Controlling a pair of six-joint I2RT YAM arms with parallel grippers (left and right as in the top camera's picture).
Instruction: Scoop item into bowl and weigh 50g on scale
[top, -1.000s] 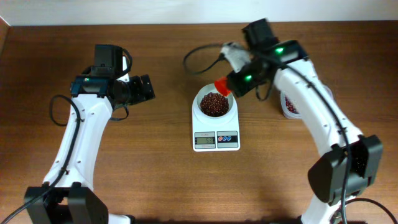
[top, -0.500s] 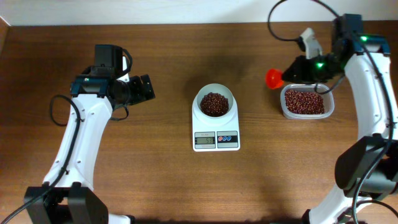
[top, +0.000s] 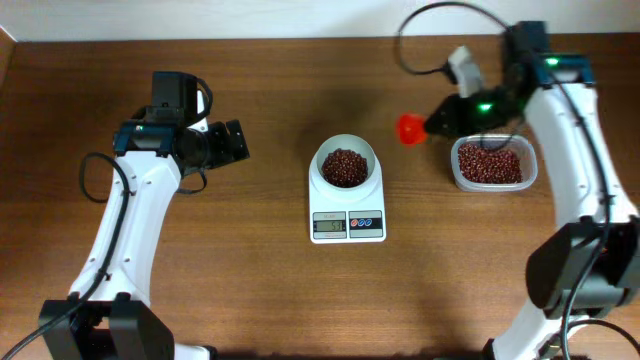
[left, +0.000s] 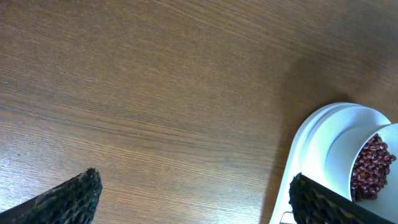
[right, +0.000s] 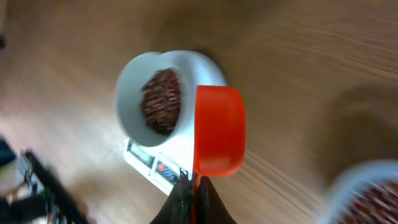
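Right gripper clenched on the red scoop, held between bowl and tub.
The scoop looks empty and hangs over the table. The bowl sits on the scale, well apart from this gripper, holding the beans. The left gripper is spread wide, grasping nothing.

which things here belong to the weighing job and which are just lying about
Job: beans, bowl, scale, red scoop in the right gripper, clear tub of beans.
Not in use: left gripper, open above the table.
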